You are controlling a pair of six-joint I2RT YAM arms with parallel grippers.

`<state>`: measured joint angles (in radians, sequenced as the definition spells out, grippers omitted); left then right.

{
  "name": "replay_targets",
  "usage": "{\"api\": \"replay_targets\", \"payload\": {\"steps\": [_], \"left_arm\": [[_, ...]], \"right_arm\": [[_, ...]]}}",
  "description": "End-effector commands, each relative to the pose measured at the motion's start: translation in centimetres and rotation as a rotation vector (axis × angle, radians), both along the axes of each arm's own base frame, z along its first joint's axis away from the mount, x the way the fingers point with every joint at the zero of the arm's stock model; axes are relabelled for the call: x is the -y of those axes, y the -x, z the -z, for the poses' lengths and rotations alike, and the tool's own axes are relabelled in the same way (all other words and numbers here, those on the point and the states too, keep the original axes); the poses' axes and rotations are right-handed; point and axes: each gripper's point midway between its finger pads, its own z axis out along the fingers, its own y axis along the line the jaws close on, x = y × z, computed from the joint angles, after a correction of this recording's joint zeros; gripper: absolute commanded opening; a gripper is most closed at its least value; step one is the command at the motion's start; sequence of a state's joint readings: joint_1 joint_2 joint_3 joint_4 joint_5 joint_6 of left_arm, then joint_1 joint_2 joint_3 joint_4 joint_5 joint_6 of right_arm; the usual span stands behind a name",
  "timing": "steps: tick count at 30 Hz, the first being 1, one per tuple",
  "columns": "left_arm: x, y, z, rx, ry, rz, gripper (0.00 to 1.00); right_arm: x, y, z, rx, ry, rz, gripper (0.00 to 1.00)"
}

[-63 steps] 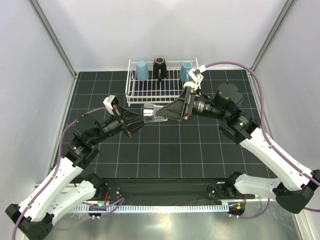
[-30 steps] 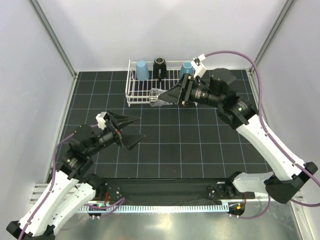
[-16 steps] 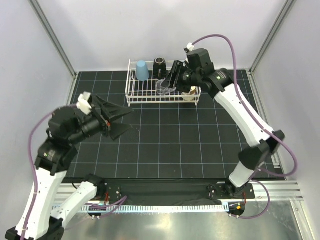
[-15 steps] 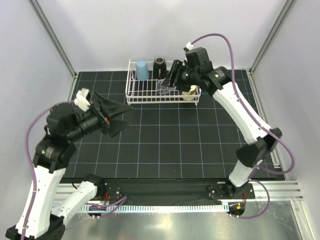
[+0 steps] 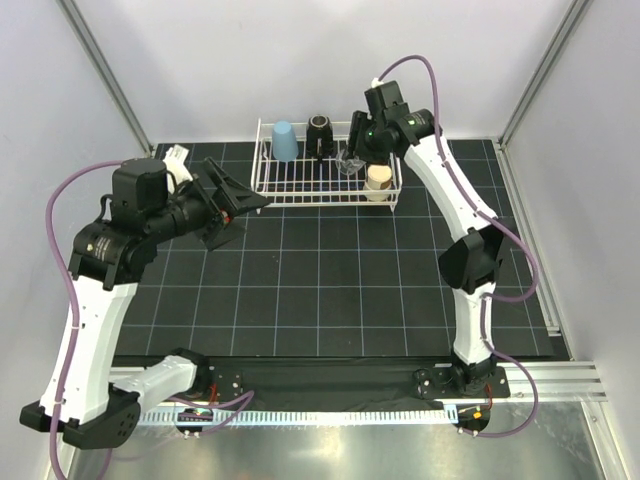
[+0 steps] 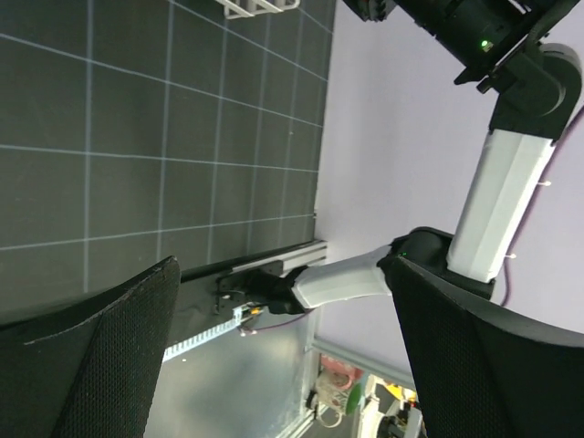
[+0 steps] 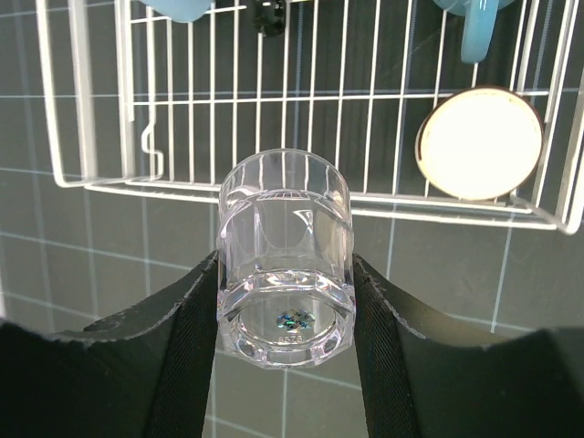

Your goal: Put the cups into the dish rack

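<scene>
The white wire dish rack (image 5: 262,190) stands at the back of the mat. A light blue tumbler (image 5: 285,140), a black cup (image 5: 319,135) and a cream-faced cup (image 5: 377,178) sit in it. My right gripper (image 5: 352,160) hangs over the rack's right half, shut on the small clear glass (image 7: 285,255), held base toward the wrist camera above the rack's front rail (image 7: 91,173). The teal mug's handle (image 7: 478,27) shows at the back right. My left gripper (image 5: 235,205) is open and empty, left of the rack; its fingers (image 6: 109,356) frame mat, rail and part of the right arm.
The black gridded mat (image 5: 330,280) covers the table between grey walls. The right arm's base and upper link (image 6: 493,210) stand near the front rail (image 5: 330,375).
The right gripper has carried the clear glass from mid-table down and back over the rack. The left gripper let go of the glass, opened wide and drew back to the left.
</scene>
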<state>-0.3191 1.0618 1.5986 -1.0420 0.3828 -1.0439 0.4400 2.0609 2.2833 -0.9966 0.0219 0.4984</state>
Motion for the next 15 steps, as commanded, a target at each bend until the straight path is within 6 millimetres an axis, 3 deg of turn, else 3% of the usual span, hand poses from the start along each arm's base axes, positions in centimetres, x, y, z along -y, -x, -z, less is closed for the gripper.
{"api": "replay_targets", "payload": {"steps": [1,15], "left_arm": [[-1.6,0.4,0.6,0.029,-0.098,-0.031,0.93],[-2.6,0.8,1.9,0.016,-0.161,-0.048,0.92]], "right_arm": [[-0.1,-1.5,-1.5,0.081,0.021,-0.008,0.04],[-1.7,-3.5,3.8,0.037,0.089,-0.027,0.04]]}}
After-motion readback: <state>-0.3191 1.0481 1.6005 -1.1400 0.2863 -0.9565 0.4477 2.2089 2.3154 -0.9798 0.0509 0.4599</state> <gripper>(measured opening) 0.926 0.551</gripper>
